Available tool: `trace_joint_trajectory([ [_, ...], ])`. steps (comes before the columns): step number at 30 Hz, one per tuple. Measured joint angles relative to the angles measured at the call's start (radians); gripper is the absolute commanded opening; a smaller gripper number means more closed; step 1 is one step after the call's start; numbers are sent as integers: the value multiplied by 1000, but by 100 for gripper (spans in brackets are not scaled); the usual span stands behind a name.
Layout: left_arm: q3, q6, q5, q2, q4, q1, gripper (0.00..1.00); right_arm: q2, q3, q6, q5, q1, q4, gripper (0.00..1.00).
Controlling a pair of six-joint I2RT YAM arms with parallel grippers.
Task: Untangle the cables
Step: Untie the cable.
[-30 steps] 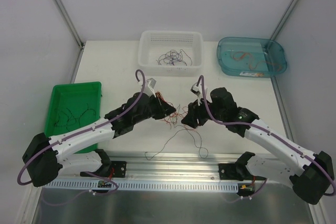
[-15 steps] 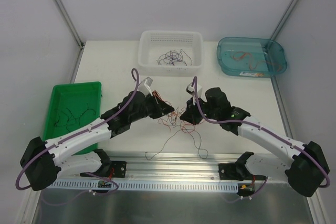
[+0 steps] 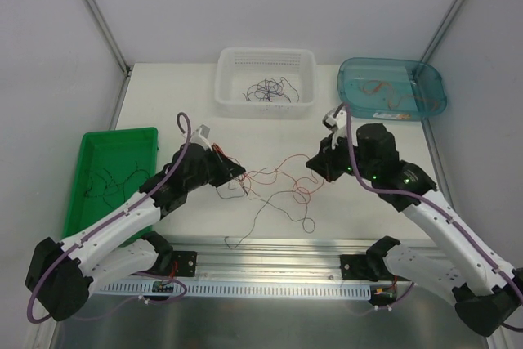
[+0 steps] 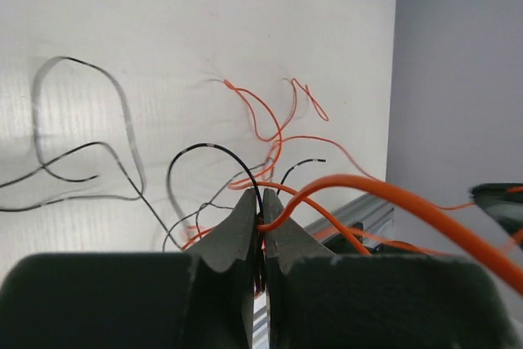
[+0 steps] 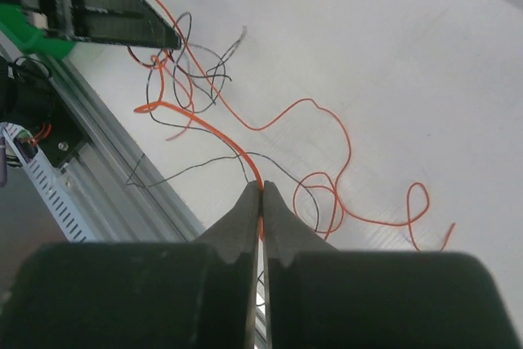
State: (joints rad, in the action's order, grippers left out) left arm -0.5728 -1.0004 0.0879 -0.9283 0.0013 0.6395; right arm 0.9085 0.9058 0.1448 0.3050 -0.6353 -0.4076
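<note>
The cables (image 3: 274, 179) stretch across the frame's centre from the left gripper (image 3: 239, 174) to the right gripper (image 3: 313, 164). Each pinches an orange strand (image 5: 204, 124) tightly.

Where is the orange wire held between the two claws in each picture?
Top external: orange cable spans mid-table between left gripper and right gripper.
Left wrist: pinched bottom centre in the shut left gripper, arching right.
Right wrist: pinched bottom centre, running up-left.
Shared landmark: left gripper, top left in right wrist view.
</note>
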Motion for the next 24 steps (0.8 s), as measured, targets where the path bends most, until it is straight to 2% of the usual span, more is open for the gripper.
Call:
trace_joint_trajectory([
  [4,5,27,-50,1,-48,-3,0,-18,163,7,-53,26,-106,1],
  [9,45,64,-126,-23,-103,-48,0,2,446,22,-131,81,-225,1],
  [15,74,101,-187,-51,-180,-114,0,62,774,52,-244,142,-298,1],
  [20,79,127,-197,-51,-204,-137,3,94,900,86,-348,159,-298,1],
  [24,74,171,-160,-58,-212,-137,3,134,871,113,-432,226,-252,1],
])
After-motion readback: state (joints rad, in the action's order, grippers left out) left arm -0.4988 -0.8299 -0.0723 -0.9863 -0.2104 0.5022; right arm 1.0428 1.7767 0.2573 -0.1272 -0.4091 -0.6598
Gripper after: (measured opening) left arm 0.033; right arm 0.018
